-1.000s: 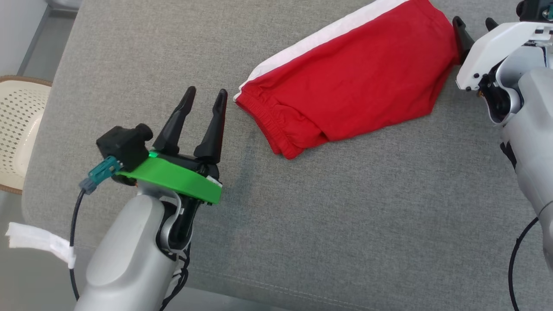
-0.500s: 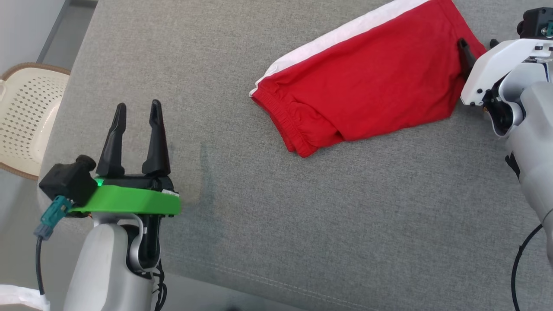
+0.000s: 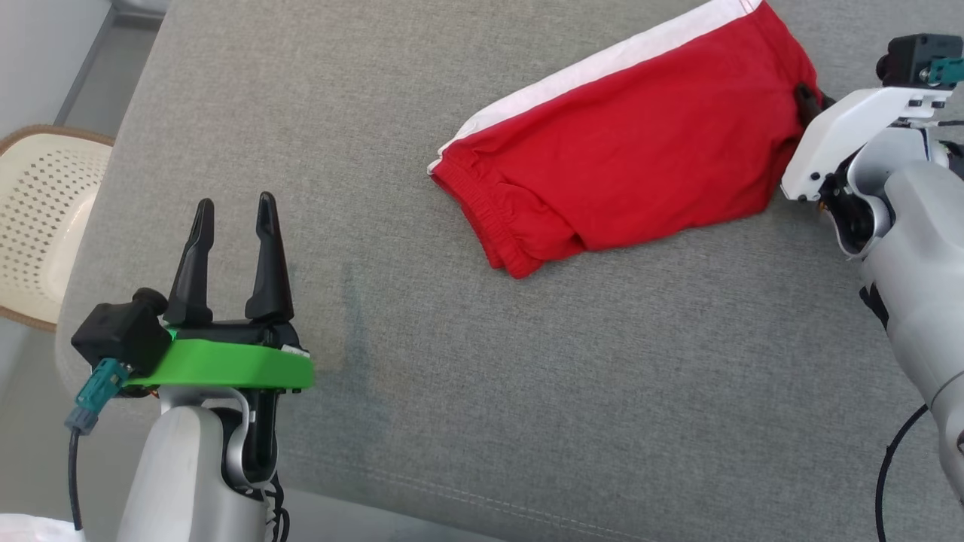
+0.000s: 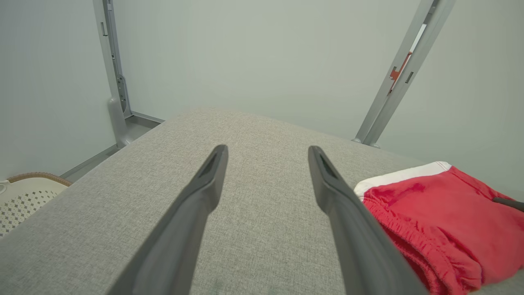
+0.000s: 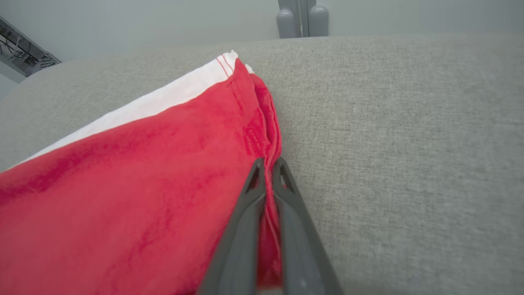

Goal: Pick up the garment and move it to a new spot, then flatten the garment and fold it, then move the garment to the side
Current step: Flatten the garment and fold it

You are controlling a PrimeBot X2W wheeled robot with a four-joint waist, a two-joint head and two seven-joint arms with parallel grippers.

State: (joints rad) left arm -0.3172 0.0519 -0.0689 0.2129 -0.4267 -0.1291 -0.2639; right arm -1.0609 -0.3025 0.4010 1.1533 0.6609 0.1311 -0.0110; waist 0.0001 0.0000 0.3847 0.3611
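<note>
A grey woven fabric surface (image 3: 527, 391), like a broad cushion with a stitched seam along its near edge, spreads across the scene, with a pale plain wall (image 4: 262, 61) behind it and slanted grey metal frame posts (image 4: 114, 82) standing at its far side; off the left edge of the surface, lower down, sits a cream perforated plastic basket with a brown rim (image 3: 38, 218); the garment, a pair of red cloth shorts with a white stripe along one side (image 3: 633, 150), lies flat on the far right part of the surface, its gathered elastic waistband pointing to the near left and the white stripe running along its far edge; the right gripper (image 5: 269, 162) is at the right end of the garment, its two dark fingers clenched together with a fold of the red hem pinched between them, the cloth around them resting on the grey surface; the white wrist housing (image 3: 843, 135) of that arm sits just to the right of the garment; the left gripper (image 3: 234, 202) hovers over the near left part of the surface, fingers pointing away from the robot, jaws released and standing wide apart with nothing between them; it is well apart from the garment, whose waistband end lies to its far right; a green collar (image 3: 226, 365) rings the left wrist, with a black camera block (image 3: 120, 339) beside it.
</note>
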